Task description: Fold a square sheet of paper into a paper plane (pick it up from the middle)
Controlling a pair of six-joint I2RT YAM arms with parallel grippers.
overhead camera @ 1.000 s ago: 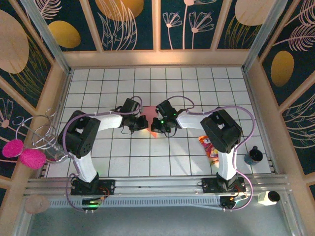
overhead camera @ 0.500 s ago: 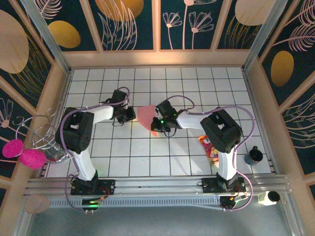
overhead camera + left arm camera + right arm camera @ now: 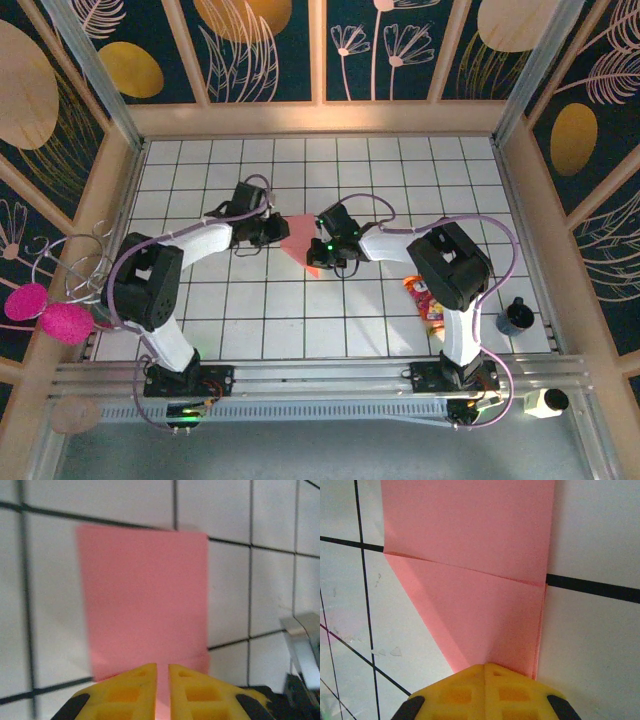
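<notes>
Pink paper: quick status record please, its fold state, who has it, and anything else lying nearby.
paper: salmon-pink sheet, partly folded, a crease across it, one edge slanting inward
right gripper: shut on the sheet's edge
left gripper: fingers a slim gap apart at another edge of the sheet; grip unclear
other item: snack packet, right of the sheet, clear of both grippers

A fixed camera high above the near edge looks down over the whole white tiled table (image 3: 250, 320); each wrist camera peers forward, low and close (from opposite sides), both taking in the folded salmon-pink paper sheet (image 3: 145, 595)
</notes>
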